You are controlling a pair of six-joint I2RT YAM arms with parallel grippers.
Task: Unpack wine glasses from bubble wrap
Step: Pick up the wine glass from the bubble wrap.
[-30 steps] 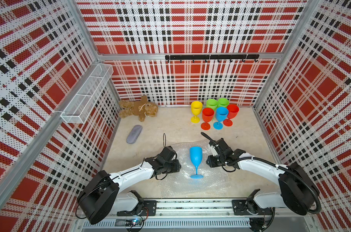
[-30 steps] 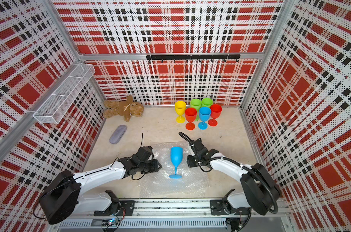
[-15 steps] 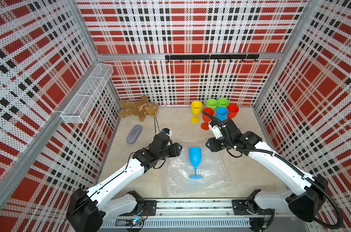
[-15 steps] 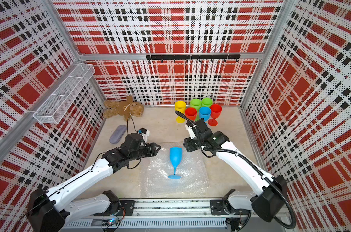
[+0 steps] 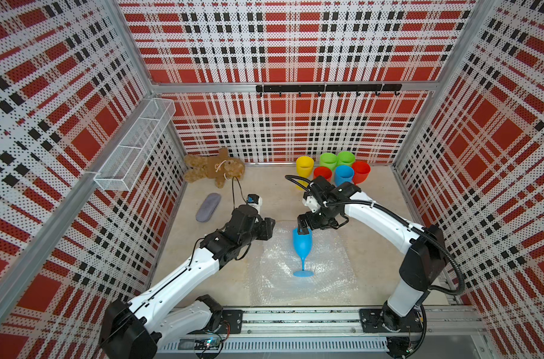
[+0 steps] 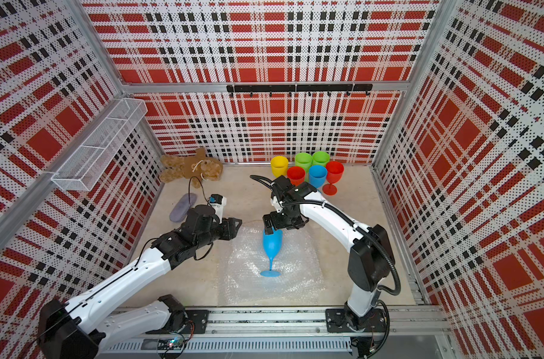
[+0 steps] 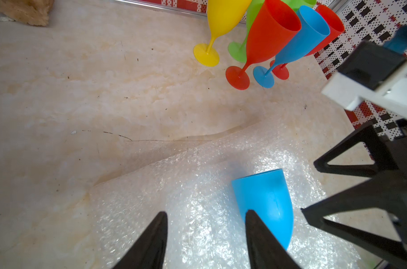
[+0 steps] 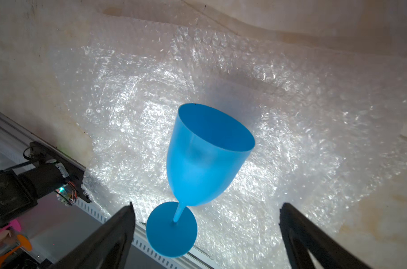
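Note:
A blue wine glass lies on its side on a flat sheet of bubble wrap in the middle of the floor. My right gripper hovers over the far side of its rim, jaws wide open, holding nothing. My left gripper hangs to the left of the bowl, open, with only wrap under it. Several more wine glasses stand grouped at the back right: yellow, two green, two red and one blue.
A teddy bear lies at the back left and a grey oblong case lies near the left wall. A wire basket hangs on the left wall. A hook rail runs along the back wall.
Both arms have risen from low beside the blue glass. The right gripper has swung over the bowl and opened wide. The glass lies where it was.

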